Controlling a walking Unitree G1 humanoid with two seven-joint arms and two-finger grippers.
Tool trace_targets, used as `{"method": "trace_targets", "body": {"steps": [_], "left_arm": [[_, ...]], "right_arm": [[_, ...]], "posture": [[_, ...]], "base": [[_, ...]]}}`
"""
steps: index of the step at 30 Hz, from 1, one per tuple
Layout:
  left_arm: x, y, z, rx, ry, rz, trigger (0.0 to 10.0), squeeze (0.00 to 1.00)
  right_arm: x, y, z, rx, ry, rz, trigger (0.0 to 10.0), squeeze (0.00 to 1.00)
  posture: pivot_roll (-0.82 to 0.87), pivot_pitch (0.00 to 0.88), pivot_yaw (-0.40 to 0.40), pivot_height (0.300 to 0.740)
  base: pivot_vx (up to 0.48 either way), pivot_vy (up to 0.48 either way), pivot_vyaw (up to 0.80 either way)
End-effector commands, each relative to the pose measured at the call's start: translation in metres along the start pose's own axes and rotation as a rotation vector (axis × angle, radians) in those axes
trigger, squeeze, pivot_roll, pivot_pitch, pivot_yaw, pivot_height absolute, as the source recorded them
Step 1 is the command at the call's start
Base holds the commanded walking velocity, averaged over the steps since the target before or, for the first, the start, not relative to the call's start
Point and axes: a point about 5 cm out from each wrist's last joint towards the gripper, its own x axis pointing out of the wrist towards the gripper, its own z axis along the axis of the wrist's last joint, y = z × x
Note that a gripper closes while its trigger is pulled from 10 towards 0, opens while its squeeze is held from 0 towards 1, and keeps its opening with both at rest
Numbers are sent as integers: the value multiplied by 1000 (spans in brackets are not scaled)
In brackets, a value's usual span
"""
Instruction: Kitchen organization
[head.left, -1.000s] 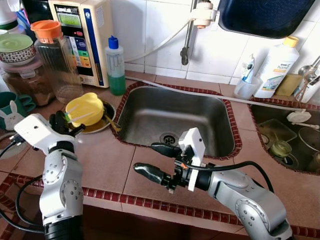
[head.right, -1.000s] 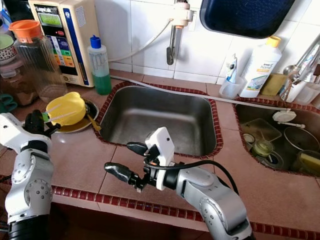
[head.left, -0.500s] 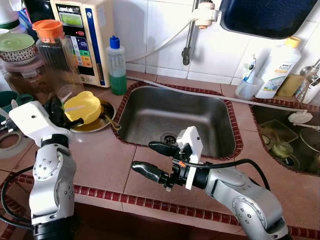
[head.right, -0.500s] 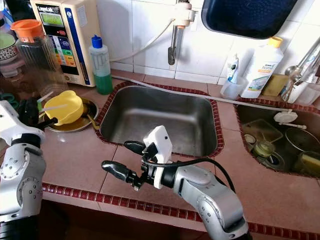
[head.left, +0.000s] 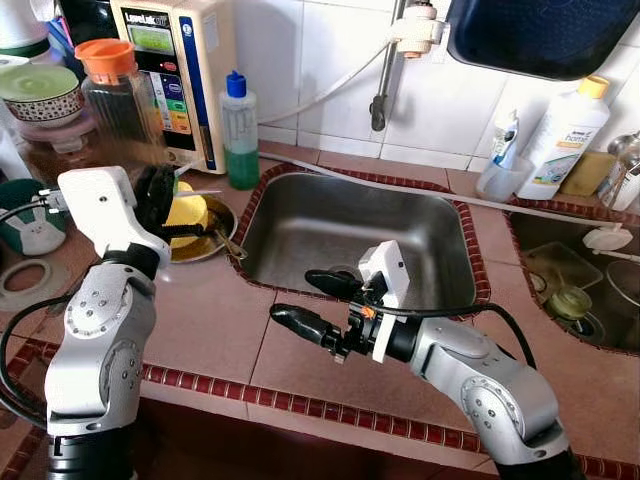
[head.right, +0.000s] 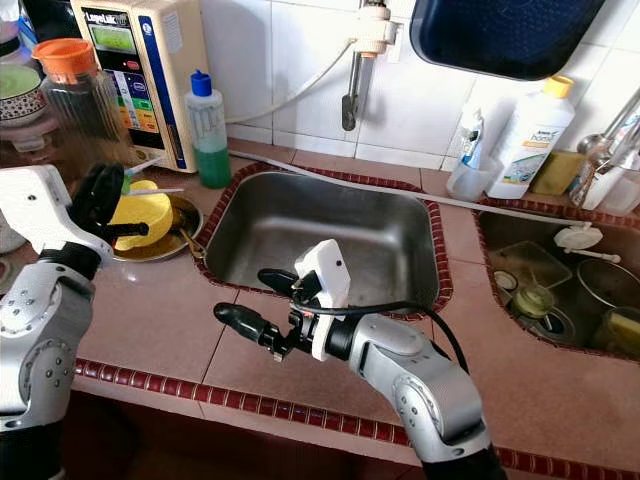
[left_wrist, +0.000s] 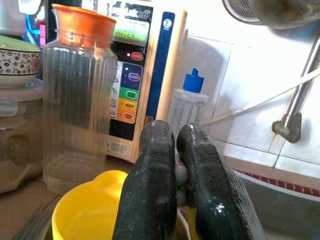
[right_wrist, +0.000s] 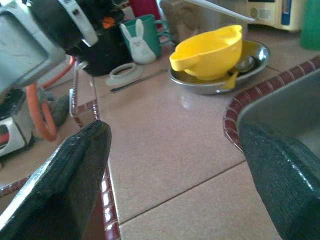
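My left claw (head.left: 168, 205) is pinched closed on two thin white sticks just above the yellow bowl (head.right: 141, 212), which sits tilted in a metal dish (head.right: 178, 238) beside the sink (head.left: 355, 235). My right claw (head.left: 318, 303) hangs spread, empty, at the sink's front edge. The bowl looks light, stiff and slick; its rim is the best hold.

My left gripper (head.left: 172, 208) lifted and swung in over the yellow bowl (head.left: 188, 210), fingers now pinched together above it.
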Motion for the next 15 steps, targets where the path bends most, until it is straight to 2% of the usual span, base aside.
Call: {"method": "trace_targets", "body": {"steps": [1,5,6,12,13,15], "left_arm": [[3,-2,4,3,-5,-14,863,0],[4,-9,5,-39,-15,-28,314,0],[7,-19,7,-109,-30,-56,78,0],[12,-44,8,-318,-15,-156,0,0],[13,-53,7,-405,-5,-195,0,0],[14,-63,7,-458,5,-236,0,0]], "right_arm": [[0,-2,6,-22,-17,-11,10000,0],[-1,-4,5,-24,-24,-30,10000,0],[0,-11,8,-31,-44,-90,10000,0],[2,-36,25,19,-151,-243,10000,0],[2,-44,32,45,-185,-284,10000,0],[1,-51,38,75,-218,-319,10000,0]], "posture": [[111,0,-25,740],[104,0,-27,740],[104,0,-28,740],[101,0,-31,740],[104,0,-33,740],[104,0,-33,740]], "base": [[0,0,0],[0,0,0],[0,0,0],[0,0,0],[0,0,0],[0,0,0]]}}
